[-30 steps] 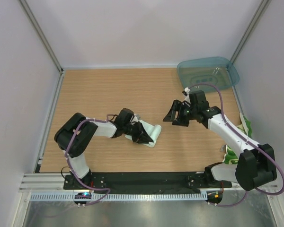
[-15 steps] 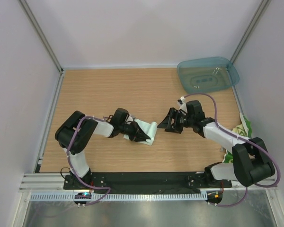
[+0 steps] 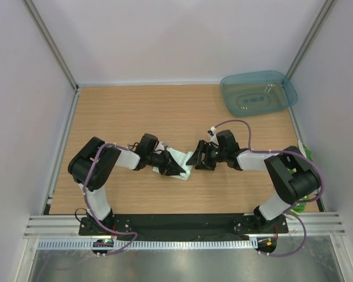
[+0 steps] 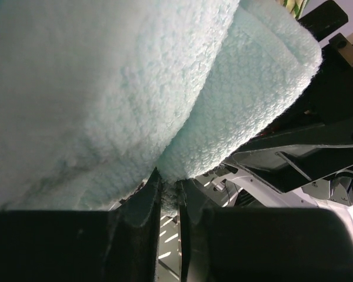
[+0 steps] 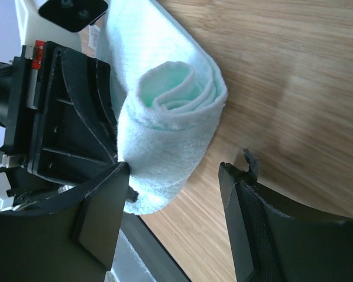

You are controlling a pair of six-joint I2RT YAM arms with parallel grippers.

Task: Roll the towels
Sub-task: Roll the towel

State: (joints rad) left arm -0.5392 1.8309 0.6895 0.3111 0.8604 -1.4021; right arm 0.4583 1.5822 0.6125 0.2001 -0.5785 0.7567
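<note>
Compared with the earlier frame, the right claw (image 3: 198, 157) is closing in leftward from mid-table onto the rolled pale mint-white terry towel (image 3: 182, 163), which is lying mid-way across the wooden table (image 3: 117, 111). The left claw (image 3: 174, 170) is pinching the towel's fold, jaws almost together. The right claw is standing wide apart at the roll's spiral end, with one finger (image 5: 100, 211) touching the roll.

My left gripper (image 3: 176, 170) and right gripper (image 3: 194, 160) meet mid-table at the rolled towel (image 3: 179, 158). The left one is clamped on it and the right one's jaws stand wide around its end, so I see no way through between them. The table (image 3: 117, 111) is bare beyond them and to their left. A tray (image 3: 259, 93) fills the far right corner. A second towel (image 3: 306, 154) lies against the right wall, partly behind my right arm.
</note>
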